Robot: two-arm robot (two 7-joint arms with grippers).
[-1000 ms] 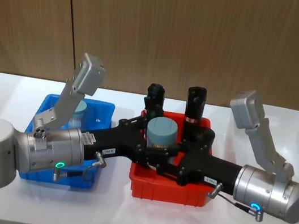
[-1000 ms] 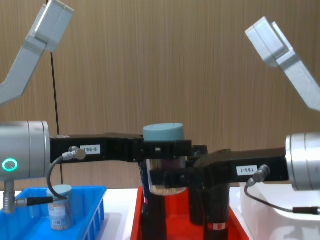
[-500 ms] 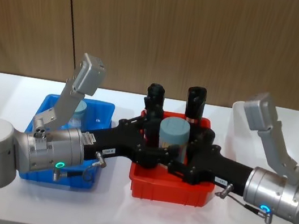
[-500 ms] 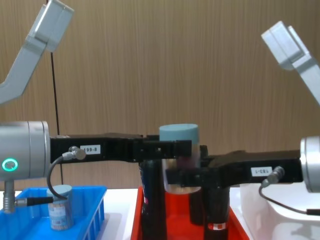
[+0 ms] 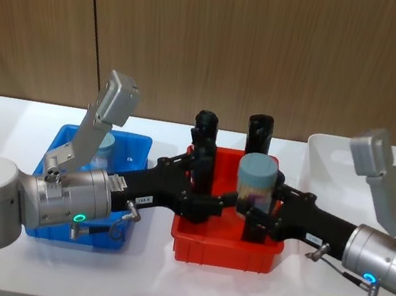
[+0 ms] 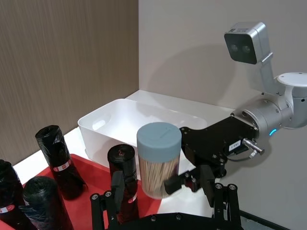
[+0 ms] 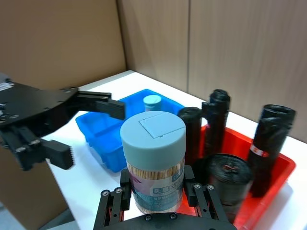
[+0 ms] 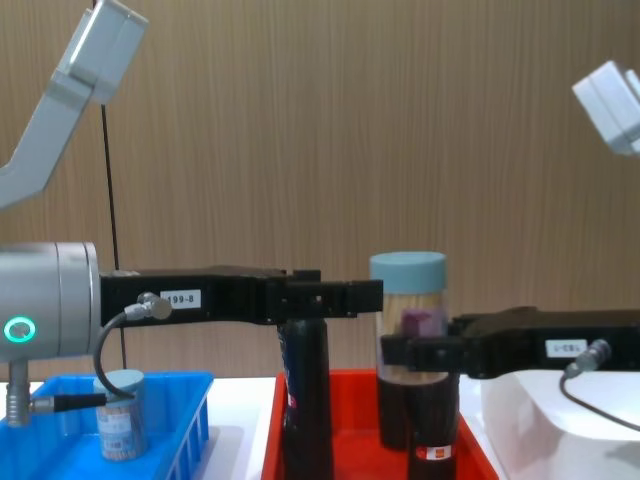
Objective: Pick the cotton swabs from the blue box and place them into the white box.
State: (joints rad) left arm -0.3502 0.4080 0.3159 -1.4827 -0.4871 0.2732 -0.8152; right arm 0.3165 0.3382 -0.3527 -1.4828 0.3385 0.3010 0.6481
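Reading from the robot's left, the blue box (image 5: 137, 145), a bright plastic basket with vertically slatted walls, holds one upright tub of cotton swabs (image 5: 105, 146), a small clear cylinder under a dusty-blue round lid. The left gripper (image 7: 95, 133) reaches over the left part of the red tray (image 5: 188, 249), its black toothed jaws spread wide with nothing between them. A white tag (image 8: 183, 298) on its arm reads "199-8". The tray, glossy red plastic, carries several black wrapped rolls (image 5: 259, 132), crinkled film cylinders standing upright, some with a red-and-white band whose print is too small to read. Above the tray's right half, the right gripper (image 5: 253, 203) clamps a second tub of cotton swabs (image 7: 152, 158) low on its clear wall, holding it upright. Pale sticks fill this tub, its lid shows a square flap outline, and the writing on its paper label is illegible. Farthest right sits the white box (image 5: 325, 158), smooth plastic with rounded corners and an oval handle cut-out.
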